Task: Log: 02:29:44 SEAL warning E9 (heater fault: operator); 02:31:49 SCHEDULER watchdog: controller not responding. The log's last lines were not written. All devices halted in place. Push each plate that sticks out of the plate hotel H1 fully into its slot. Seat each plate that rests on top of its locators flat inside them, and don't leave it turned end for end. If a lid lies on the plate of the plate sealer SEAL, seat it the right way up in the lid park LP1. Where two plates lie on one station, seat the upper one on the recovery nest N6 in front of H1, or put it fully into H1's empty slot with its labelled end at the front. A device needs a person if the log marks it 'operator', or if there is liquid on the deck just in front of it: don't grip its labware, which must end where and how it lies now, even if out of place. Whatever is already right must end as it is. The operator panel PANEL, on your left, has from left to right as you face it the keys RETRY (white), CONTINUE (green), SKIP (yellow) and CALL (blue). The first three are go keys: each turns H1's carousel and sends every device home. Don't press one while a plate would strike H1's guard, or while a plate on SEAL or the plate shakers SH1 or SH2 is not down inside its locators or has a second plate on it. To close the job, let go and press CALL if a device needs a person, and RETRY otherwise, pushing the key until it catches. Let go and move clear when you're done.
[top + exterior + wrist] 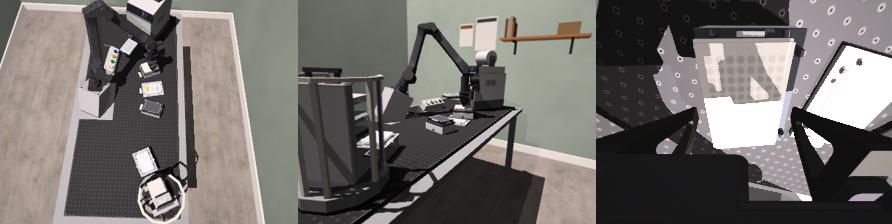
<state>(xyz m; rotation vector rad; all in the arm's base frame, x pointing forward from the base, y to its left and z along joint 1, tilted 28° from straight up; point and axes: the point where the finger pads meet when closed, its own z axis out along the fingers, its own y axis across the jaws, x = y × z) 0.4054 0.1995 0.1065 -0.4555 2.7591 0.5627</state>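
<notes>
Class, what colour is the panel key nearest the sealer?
Blue, clearest in the top view.
</notes>
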